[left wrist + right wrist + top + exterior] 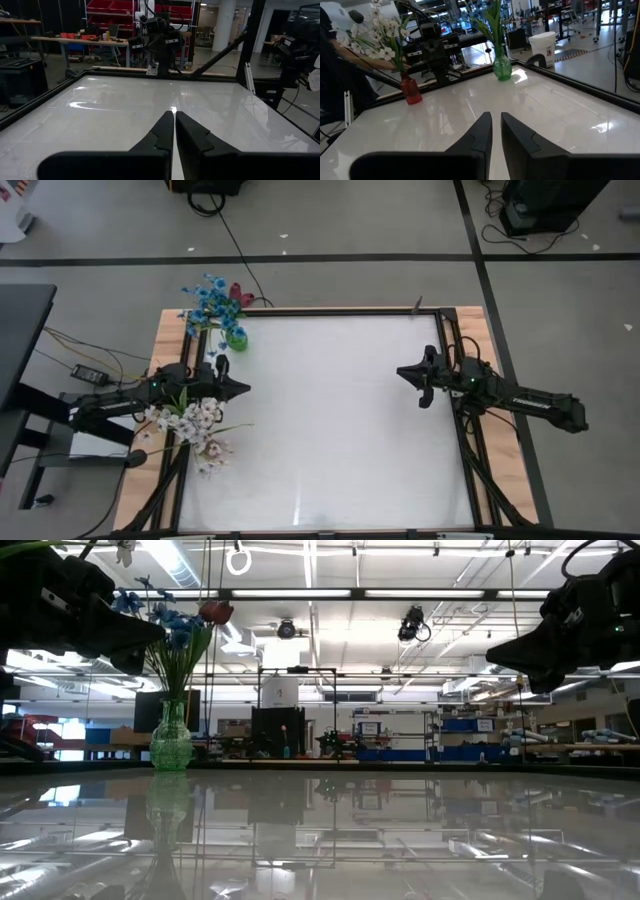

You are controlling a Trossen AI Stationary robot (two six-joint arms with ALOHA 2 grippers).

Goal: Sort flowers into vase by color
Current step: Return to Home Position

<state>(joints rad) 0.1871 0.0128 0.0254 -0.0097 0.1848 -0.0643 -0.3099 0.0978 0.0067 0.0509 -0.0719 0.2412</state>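
1. The blue flowers [208, 300] stand in the green vase [237, 337] at a corner on the left side of the bench [340, 430]. One dark red head [215, 610] pokes up among them.
2. The white flowers [190, 420] stand in the red vase [411, 90], on the left edge of the bench, right by the left arm [150, 392]. From above, their heads hide the vase.
3. Each bunch has its own vase so the colors stay apart (that is the whole job). The stems stand up because the narrow vase necks hold them.
4. No flowers lie loose on the bench, so I think the sorting is done.
5. The left jaws are close together and hold nothing. They hang above the left side of the bench and point across it.
6. The right jaws have only a thin gap and hold nothing. They hang above the right side on the right arm [500, 390], well apart from both vases.
7. I think both arms sit high and off to the sides so they cannot bump the vases while they rest.
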